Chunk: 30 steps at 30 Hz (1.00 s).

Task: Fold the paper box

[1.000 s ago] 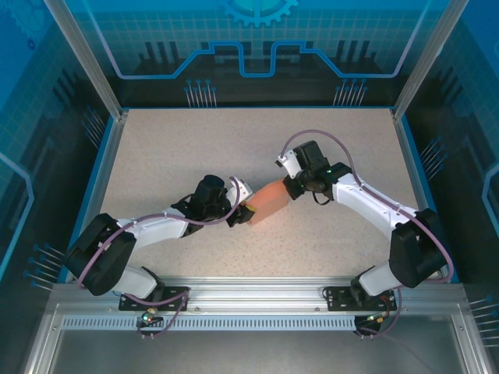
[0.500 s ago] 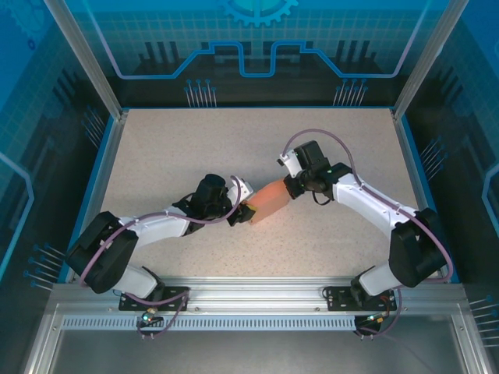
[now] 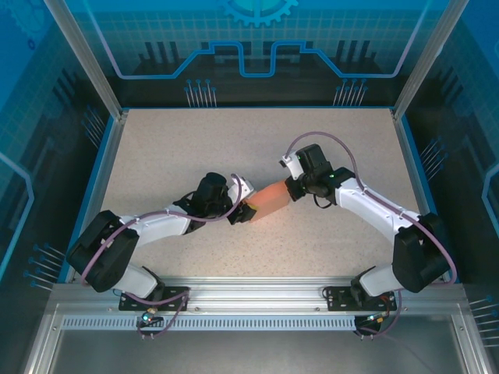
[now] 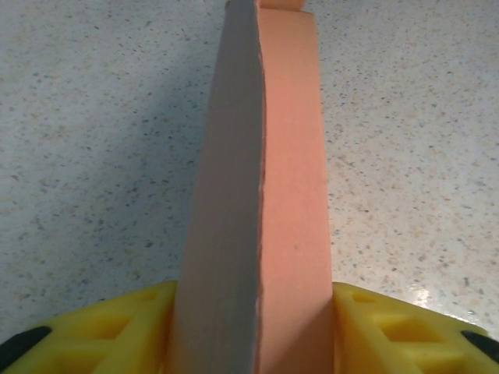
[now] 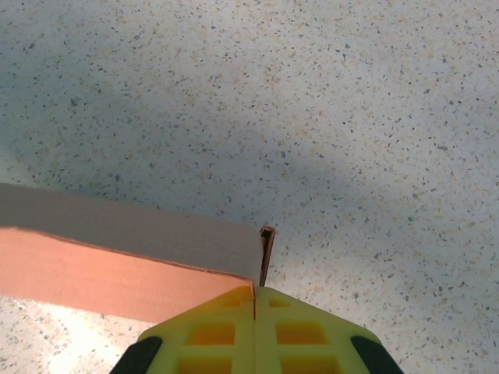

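Paper box [image 3: 270, 200], interior hidden, left gripper opening around one end; right gripper [image 5: 255, 304] pinched shut on opposite edge.

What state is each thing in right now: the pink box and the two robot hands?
paper box: folded into a slim shape, between the two hands.
left hand: opening around one end of the box, a finger on each side.
right hand: shut tight, pinching a thin flap at the box's other end.
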Motion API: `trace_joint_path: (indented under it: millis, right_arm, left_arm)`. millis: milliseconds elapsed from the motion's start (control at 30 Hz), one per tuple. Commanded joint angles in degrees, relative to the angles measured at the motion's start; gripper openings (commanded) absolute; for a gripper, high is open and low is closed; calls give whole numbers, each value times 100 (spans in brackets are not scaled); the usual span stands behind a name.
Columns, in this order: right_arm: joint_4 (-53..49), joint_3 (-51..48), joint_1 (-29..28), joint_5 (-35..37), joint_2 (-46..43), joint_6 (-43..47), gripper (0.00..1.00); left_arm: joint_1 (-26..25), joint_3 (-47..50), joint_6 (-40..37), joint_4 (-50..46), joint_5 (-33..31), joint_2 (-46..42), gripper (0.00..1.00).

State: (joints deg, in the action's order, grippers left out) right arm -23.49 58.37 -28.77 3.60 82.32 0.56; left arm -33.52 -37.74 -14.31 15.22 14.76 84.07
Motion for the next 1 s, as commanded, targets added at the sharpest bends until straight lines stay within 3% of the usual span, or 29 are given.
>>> trace_joint_path:
  millis: [0,200,467,700,967]
  right_arm:
    - [-158,-91,-25,-66,-189,-196,0]
    - [-103,-161,-58,53,-226,-369,0]
    - [-64,-168,-73,145,-151,-485,0]
    - [-104,-88,-92,158,-102,-521,0]
    - [-141,-5,-120,145,-24,-512,0]
  left_arm:
    - [35,-255,119,-139,-167,27,58]
    - [33,-286,283,-252,-173,-83,70]
    - [31,-242,636,-519,-178,-563,75]
    - [37,-219,1568,-1249,-698,-1239,73]
    - [-87,-145,1952,-1899,-916,-1464,59]
